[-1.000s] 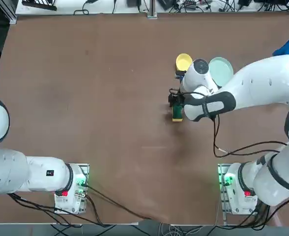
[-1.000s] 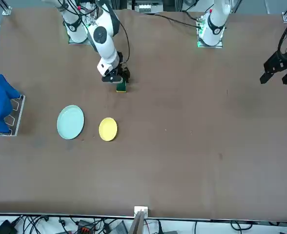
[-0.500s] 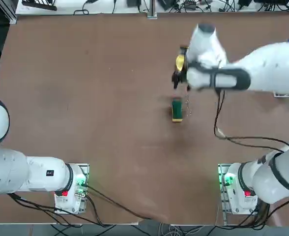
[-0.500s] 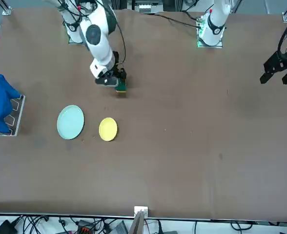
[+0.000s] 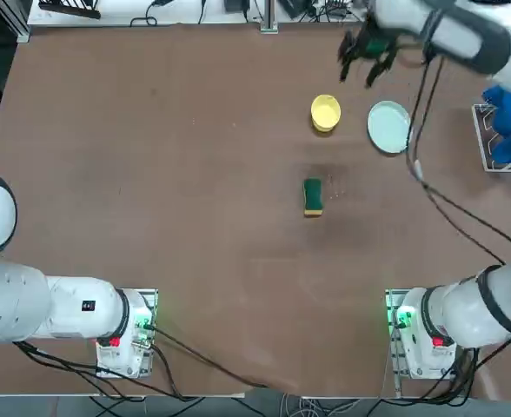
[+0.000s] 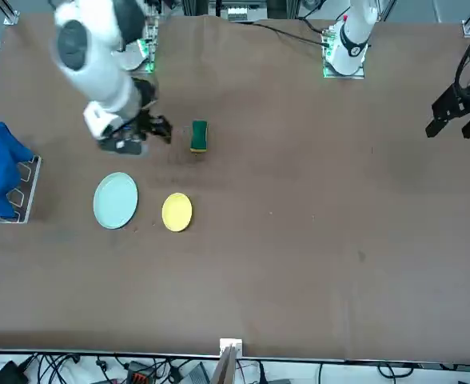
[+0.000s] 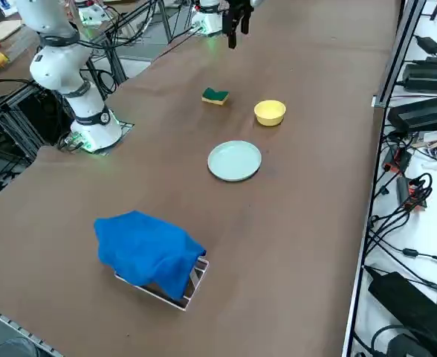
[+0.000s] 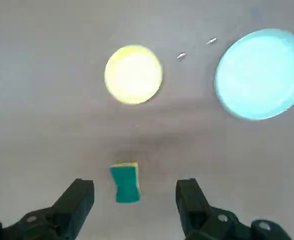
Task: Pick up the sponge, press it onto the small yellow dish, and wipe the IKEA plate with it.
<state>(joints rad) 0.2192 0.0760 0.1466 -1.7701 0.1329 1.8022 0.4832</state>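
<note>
Fingers of the right gripper [image 8: 135,200] stand wide apart with nothing between them, and from my seat I see it hanging high over the brown table [image 5: 151,174], clear of every object. In the top view the right gripper [image 5: 364,56] sits past the small round bright yellow dish [image 5: 325,112], on the far side from the arm bases and a little toward the plate. From the wrist camera I look down between the two dark fingers at all three task things spread out below.

I take the yellow dish as my landmark. The sponge [image 5: 313,195], a small rectangular block with a dark green scouring top and a yellow foam layer, lies flat on the table on the robot's side of the dish, near it but apart, untouched. The round pale blue-green IKEA plate [image 5: 388,127] with its raised rim rests just beside the dish, toward the robot's right, with a gap of bare table between them. Both dish and plate look bare.

Further to the right of the dish, beyond the plate, I see a rumpled blue cloth [image 7: 148,253] draped over a small wire rack [image 7: 192,286] close to the table's edge.
</note>
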